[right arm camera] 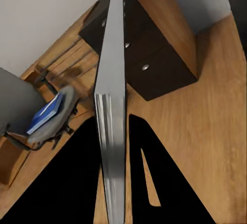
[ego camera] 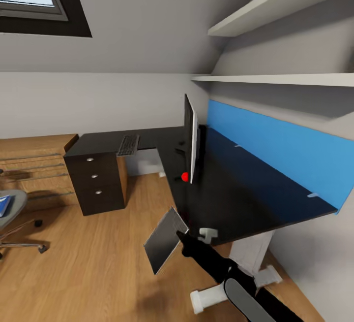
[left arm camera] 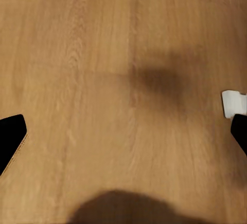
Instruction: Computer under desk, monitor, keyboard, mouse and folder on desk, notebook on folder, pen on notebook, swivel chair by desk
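A thin, nearly square dark grey notebook with pale edges is clamped edge-on between the two black fingers of the right gripper; in the right wrist view its pale edge runs straight out from between the fingertips and hides part of what lies beyond. The notebook is held tilted above the light wood floor, just off the near corner of the black-topped L-shaped desk. The right arm is extended forward and upward toward that corner, and its lower part is cut off by the frame edge.

Of the left gripper, only two black fingertips are seen at opposite sides of the left wrist view, spread wide with nothing between them and pointed down at the floor.

Beyond the right fingers, the dark three-drawer unit with round silver knobs is partly covered by the notebook. Off to one side of them, the grey-seated swivel chair is cut off, with a flat bright blue folder lying on its seat. On the desk, the thin flat monitor is seen nearly edge-on, a red dot at its lower corner, and the dark flat keyboard lies on the far wing. A small white object at the desk's near edge cannot be made out.
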{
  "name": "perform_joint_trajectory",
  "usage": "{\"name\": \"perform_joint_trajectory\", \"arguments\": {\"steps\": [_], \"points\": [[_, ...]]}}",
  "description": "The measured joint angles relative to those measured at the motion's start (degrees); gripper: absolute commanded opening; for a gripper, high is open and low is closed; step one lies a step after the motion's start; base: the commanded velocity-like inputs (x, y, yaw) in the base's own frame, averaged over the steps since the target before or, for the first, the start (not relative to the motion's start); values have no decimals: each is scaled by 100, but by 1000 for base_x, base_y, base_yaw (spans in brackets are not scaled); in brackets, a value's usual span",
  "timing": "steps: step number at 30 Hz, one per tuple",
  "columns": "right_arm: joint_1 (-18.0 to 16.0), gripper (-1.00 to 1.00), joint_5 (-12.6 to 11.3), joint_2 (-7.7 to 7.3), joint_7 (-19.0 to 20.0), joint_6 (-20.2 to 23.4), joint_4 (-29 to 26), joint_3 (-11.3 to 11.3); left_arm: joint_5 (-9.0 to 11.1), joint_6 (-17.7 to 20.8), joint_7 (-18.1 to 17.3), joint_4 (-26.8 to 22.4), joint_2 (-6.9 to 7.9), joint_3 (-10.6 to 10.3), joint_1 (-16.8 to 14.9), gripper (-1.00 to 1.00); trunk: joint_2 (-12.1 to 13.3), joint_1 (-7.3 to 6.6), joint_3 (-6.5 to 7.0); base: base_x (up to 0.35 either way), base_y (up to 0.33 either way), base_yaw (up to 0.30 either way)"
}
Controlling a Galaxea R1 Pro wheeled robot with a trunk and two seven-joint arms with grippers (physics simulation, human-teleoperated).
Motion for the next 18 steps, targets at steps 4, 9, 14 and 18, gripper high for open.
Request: {"name": "perform_joint_trajectory", "arguments": {"steps": [4,9,14,18], "points": [[1,-100,645,446,-615,-105,120,104,-1,0,-1,1,-46,0,0,100,0,0,0,216,287,0],[2,-100,1373,1091,-1151,-320,775,226,-2,0,1,2,-67,0,0,100,0,0,0,233,270,0],[2,-100,2125,1541,-1517,-741,1400,268,-2,0,-1,2,-70,-1,-1,100,0,0,0,223,224,0],[3,-100,2677,1941,-2021,-937,2004,292,-2,-2,-2,3,-71,-2,-1,100,0,2,0,78,69,0]]}}
